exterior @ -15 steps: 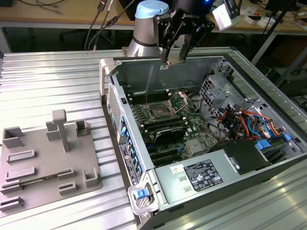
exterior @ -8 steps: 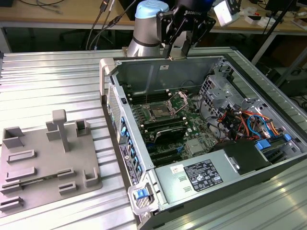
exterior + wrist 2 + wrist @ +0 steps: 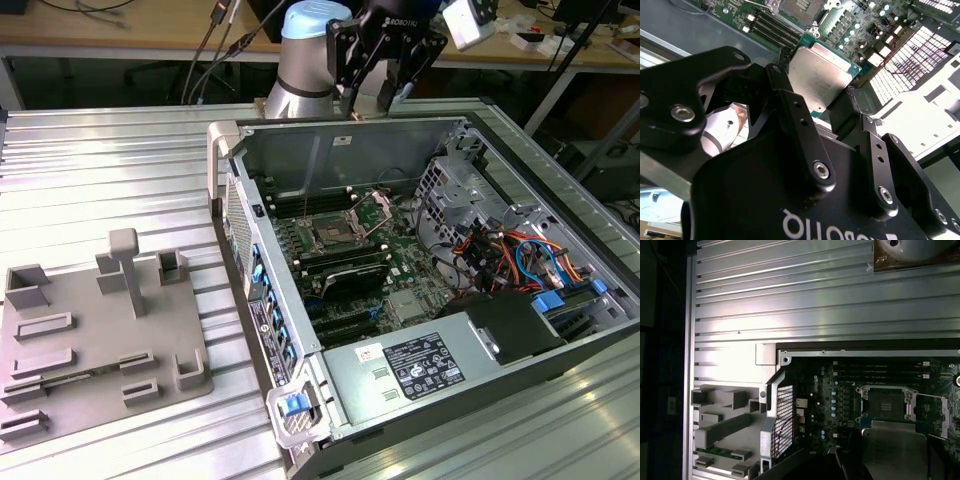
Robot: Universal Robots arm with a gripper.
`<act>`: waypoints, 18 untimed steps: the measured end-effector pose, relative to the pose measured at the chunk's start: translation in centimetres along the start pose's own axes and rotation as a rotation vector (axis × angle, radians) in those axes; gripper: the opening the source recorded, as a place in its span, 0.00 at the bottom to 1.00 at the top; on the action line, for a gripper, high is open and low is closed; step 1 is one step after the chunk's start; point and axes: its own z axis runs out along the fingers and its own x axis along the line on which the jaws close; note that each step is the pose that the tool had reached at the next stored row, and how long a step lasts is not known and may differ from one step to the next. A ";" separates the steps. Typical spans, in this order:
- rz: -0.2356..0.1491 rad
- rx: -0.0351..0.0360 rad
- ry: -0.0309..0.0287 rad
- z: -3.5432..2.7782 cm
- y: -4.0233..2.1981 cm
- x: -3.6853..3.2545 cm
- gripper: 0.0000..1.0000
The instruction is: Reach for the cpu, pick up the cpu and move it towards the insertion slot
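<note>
My gripper point(image 3: 386, 88) hangs high over the back wall of the open computer case point(image 3: 225, 150), shut on the cpu. In the second wrist view the cpu point(image 3: 822, 75) is a flat silvery square with a green rim, clamped edge-on between the two black fingers point(image 3: 790, 110). The first wrist view has the cpu point(image 3: 892, 445) just beside the insertion slot point(image 3: 885, 402). That slot point(image 3: 330, 235) is a silver-framed square socket with a dark centre on the green motherboard, its cover plate swung open. It also appears well beyond the chip as the insertion slot point(image 3: 799, 5).
A grey plastic fixture plate point(image 3: 100, 330) with recesses and posts lies on the ribbed metal table at the exterior view's left. Inside the case are black memory slots point(image 3: 345, 265), a drive cage with coloured cables point(image 3: 500, 250) and a power supply point(image 3: 420, 365).
</note>
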 end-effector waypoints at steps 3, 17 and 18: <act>0.000 0.0001 0.0001 0.02 0.39 -0.12 0.55; 0.007 0.0000 -0.0001 0.18 1.81 -0.68 0.55; 0.007 0.0000 -0.0001 0.18 1.81 -0.68 0.55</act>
